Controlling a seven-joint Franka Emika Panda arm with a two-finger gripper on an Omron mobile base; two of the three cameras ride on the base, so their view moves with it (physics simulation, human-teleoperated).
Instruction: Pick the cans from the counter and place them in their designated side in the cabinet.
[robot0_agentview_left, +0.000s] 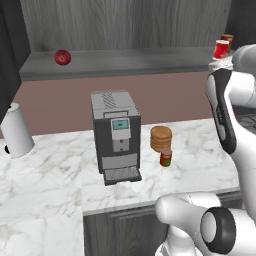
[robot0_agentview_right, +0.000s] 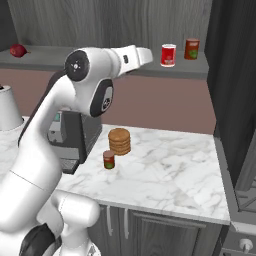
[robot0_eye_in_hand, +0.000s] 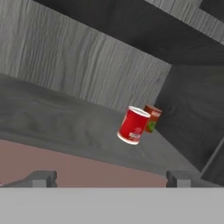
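Red-brown can (robot0_eye_in_hand: 152, 117) stands half hidden behind bright red can (robot0_eye_in_hand: 134, 125).

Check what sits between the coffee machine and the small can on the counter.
Nothing: bare marble separates the coffee machine from the small can, clearest in the left base view.

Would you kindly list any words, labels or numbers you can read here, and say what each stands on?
None can be read.
Bright red can: label blurred.
Darker can behind it: white mark, too blurred.
Can on the counter: green label, too small.
Coffee machine screen: blurred.
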